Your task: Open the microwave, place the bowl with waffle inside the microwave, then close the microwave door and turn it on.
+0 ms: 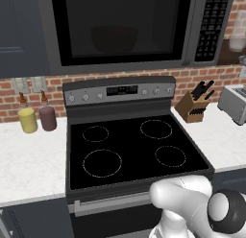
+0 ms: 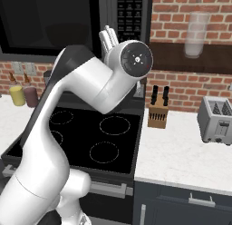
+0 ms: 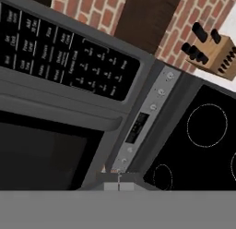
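While the arm reaches up: door shut, bowl inside.
Bottles [image 1: 37, 118]: yellow and maroon, on the left worktop [image 1: 29, 160].
Microwave [image 1: 120, 30]: above the stove [image 1: 134, 146]; microwave door [image 1: 122, 26] closed.
Bowl [image 1: 114, 39]: dimly seen behind the glass.
Keypad [image 3: 64, 52]: right of the door.
Fingers [image 3: 119, 181]: clenched together, holding nothing, near the microwave's lower edge.
Knife block [image 1: 192, 106]: right worktop, beside the toaster [image 1: 234, 103].

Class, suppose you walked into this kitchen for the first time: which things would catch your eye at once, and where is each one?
The big white robot arm rears up in front of the black stove, reaching toward the microwave mounted above it. The microwave door is closed, and a dim bowl shape shows through its dark window. On the white counter to the right stand a wooden knife block and a silver toaster.
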